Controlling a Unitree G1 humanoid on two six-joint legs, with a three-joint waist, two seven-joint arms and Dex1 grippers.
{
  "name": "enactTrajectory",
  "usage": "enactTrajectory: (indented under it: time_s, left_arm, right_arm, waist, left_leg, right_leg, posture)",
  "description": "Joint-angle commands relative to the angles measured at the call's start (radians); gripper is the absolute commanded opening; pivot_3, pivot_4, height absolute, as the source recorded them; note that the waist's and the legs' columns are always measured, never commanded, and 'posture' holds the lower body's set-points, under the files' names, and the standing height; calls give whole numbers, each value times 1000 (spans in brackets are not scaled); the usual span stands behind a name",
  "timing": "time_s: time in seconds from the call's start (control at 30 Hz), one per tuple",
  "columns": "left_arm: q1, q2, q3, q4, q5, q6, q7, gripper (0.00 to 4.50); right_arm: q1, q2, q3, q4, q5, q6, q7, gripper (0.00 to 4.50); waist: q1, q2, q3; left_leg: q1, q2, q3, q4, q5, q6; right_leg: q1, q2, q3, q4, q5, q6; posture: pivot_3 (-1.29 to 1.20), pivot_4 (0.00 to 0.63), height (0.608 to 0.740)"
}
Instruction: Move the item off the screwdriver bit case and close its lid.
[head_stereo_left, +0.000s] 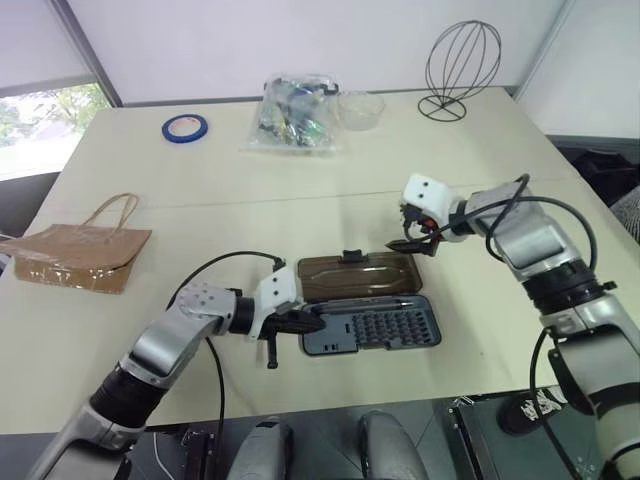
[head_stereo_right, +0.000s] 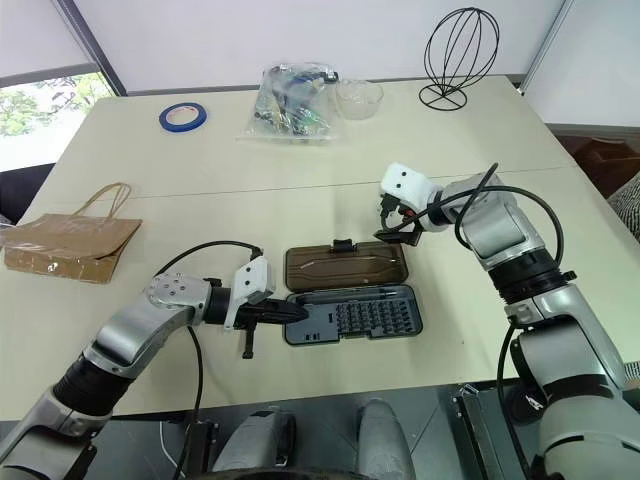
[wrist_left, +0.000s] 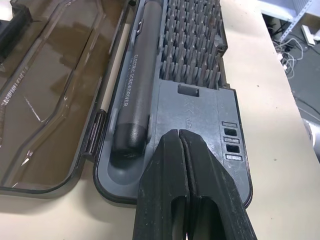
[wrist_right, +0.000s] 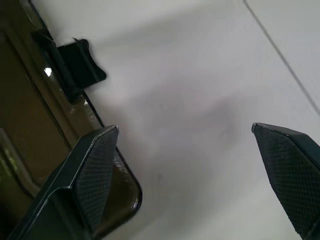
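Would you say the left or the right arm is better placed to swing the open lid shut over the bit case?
Probably the right. The right gripper hangs open at the far corner of the lid, which lies flat open. The left gripper is shut, resting on the end of the screwdriver bit case, steadying it.

A paper bag (head_stereo_left: 80, 255), blue tape roll (head_stereo_left: 185, 127), clear plastic bag (head_stereo_left: 292, 115), glass bowl (head_stereo_left: 360, 108) and wire stand (head_stereo_left: 460, 65) sit on the table (head_stereo_left: 200, 220).

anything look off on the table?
Nothing spilled or damaged. The screwdriver bit case lies flat with its lid folded fully open; left gripper jaws shut at its end, right gripper jaws open by the lid's corner.
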Motion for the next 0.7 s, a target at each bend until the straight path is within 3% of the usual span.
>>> enactTrajectory:
  time_s: [0.03, 0.67, 0.7]
  left_arm:
    - [25, 17, -17, -18, 11, 15, -8, 0]
    - [31, 30, -6, -34, 11, 17, -10, 0]
    - [31, 30, -6, -32, 11, 16, -11, 0]
  right_arm:
    - [-14, 1, -17, -16, -5, -16, 38, 4440]
    - [48, 53, -33, 89, -48, -30, -4, 4440]
    - [51, 52, -31, 88, -48, -30, -1, 4210]
  waist:
    - [0, 0, 0]
    - [1, 0, 0]
    - [1, 0, 0]
  left_leg:
    - [0, 0, 0, 0, 0, 0]
    - [0, 0, 0, 0, 0, 0]
    - [0, 0, 0, 0, 0, 0]
  right_leg:
    - [0, 0, 0, 0, 0, 0]
    - [0, 0, 0, 0, 0, 0]
    - [0, 0, 0, 0, 0, 0]
  posture:
    - [0, 150, 740]
    - [0, 150, 740]
    - [0, 150, 740]
